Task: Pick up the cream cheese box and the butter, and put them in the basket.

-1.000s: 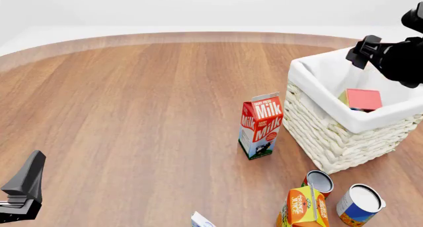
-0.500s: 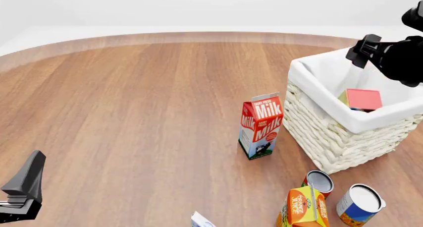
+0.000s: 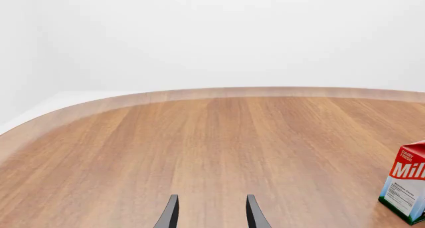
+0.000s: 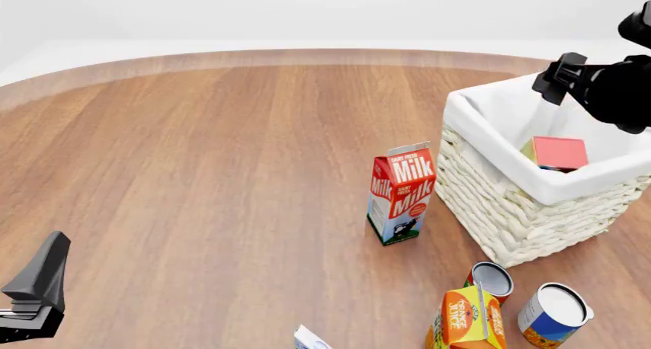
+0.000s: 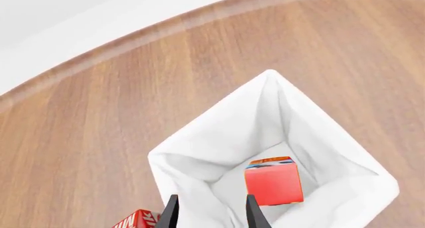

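The large square white woven wicker basket (image 4: 529, 204), lined with white cloth folded over its rim, is seen at the right of the brown wooden table (image 4: 224, 174) in the front view. Inside it, the red-orange rectangular butter carton (image 4: 557, 152) is shown lying against the liner, with a yellow side and a blue end just visible; in the right wrist view the same carton (image 5: 273, 182) is found near the bottom of the lined hollow. The black right gripper (image 4: 559, 81) is held above the basket's far rim, and in its own wrist view (image 5: 211, 213) the two fingers are parted with nothing between them. The black left gripper (image 4: 36, 292) is placed low at the near left edge of the table, well apart from everything else; in its wrist view (image 3: 211, 214) the fingers are likewise spread and empty. A gabled red-and-white milk carton (image 4: 401, 193) is stood upright just beside the basket's left wall. Near the lower right, an orange juice carton (image 4: 466, 320), a red-walled tin can (image 4: 490, 280) and a blue-and-orange tin can (image 4: 553, 314) are grouped close together. At the bottom edge, a small white corner with pale blue marking (image 4: 310, 339) is cut off by the frame; it appears to be the cream cheese box, resting on the table outside the basket.
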Controlling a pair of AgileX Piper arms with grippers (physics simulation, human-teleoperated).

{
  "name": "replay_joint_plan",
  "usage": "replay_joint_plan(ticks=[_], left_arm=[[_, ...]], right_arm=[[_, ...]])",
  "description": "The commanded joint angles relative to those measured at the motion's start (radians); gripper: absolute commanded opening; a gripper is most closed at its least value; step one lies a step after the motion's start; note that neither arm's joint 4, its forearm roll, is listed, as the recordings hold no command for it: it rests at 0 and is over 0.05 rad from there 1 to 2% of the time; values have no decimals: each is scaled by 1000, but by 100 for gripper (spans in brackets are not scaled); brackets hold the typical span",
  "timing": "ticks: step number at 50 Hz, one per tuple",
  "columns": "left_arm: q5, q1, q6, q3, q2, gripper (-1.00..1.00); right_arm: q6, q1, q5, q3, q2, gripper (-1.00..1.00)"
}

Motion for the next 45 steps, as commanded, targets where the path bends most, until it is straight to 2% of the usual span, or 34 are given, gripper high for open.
replay_joint_plan(ticks=[1, 2, 3, 20, 21, 45], left_arm=[[0, 0, 0, 0, 0, 100], [0, 0, 0, 0, 0, 100], [0, 0, 0, 0, 0, 100], [0, 0, 0, 0, 0, 100], [0, 0, 0, 0, 0, 100], [0, 0, 0, 0, 0, 100]], right_arm=[[0, 0, 0, 0, 0, 100], [0, 0, 0, 0, 0, 100], [-87, 214, 177, -61, -160, 100], [-87, 214, 179, -63, -161, 100], [-107, 243, 213, -74, -200, 100], [-107, 243, 214, -74, -200, 100]])
